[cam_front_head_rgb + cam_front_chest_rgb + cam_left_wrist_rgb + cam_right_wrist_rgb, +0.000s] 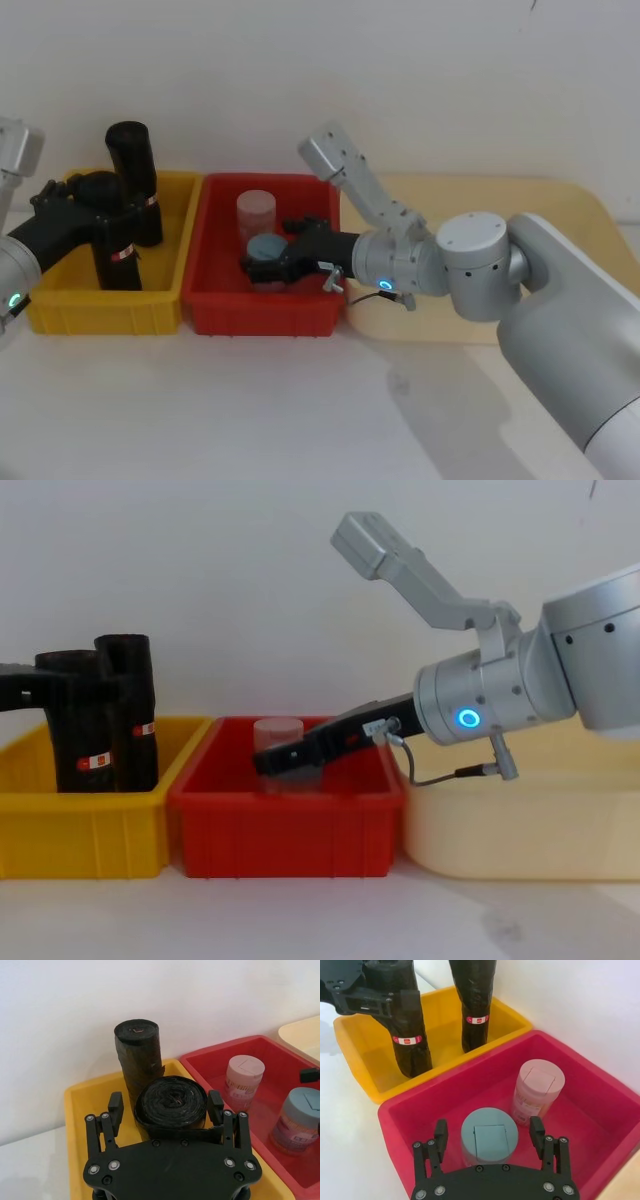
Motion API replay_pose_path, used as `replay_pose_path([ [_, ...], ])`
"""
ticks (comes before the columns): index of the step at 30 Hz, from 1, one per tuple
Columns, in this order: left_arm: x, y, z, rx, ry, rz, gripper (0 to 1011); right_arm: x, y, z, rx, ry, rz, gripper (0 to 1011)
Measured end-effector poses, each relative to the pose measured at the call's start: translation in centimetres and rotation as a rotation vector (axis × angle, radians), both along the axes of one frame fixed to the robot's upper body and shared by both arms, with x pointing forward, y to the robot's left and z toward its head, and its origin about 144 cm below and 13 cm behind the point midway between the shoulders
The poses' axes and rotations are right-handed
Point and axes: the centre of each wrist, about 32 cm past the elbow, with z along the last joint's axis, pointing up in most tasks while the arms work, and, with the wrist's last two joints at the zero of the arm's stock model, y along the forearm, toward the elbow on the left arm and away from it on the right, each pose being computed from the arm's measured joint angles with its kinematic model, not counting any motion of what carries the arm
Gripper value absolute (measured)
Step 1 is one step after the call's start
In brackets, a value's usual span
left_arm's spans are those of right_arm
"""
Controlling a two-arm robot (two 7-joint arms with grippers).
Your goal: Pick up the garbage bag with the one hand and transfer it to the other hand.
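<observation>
Currently the garbage bag (118, 255) stands on end in the yellow bin (100, 310), toward the bin's near left part. Long axis vertical, near enough plumb in the chest view (75, 730). Red-and-white label band sits low on the roll. The upper end faces the left wrist camera and shows its wound spiral (172, 1105).

A second roll (130, 150) stands upright just behind it, toward the wall, and is taller in the frame. The two look to be in contact in the left wrist view; cannot confirm.

Left gripper (100, 190), on the green-ringed arm, reaches in from the left at the height of the bag's upper part. Its fingers (116, 1105) straddle the roll, one on each side. A slim gap shows beside one finger, so I log the claw as released and not clamped on the bag. The bag's base rests on the bin floor.

Right gripper (262, 262), on the blue-ringed arm, is extended over the red bin (260, 312), which adjoins the yellow bin on its right. Its fingers (441, 1132) are spread, and the blue-lidded jar (489, 1140) lies between them with clearance on both sides. A pink-lidded jar (537, 1087) stands upright just beyond the blue one.

A cream tray (520, 830) sits right of the red bin. All three containers rest on the white table (250, 400).
</observation>
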Motion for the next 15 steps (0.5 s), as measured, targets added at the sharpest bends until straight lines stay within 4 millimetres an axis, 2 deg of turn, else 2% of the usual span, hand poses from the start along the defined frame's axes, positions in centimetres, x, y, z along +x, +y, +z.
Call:
replay_pose_path([
  [10,0.00,0.00,0.00,0.000,0.000,0.000,1001,0.07,0.02,-0.19,-0.007,0.005,0.001,1002],
  [15,0.00,0.00,0.00,0.000,0.000,0.000,1001,0.09,0.03,-0.23,-0.010,0.006,0.001,894],
])
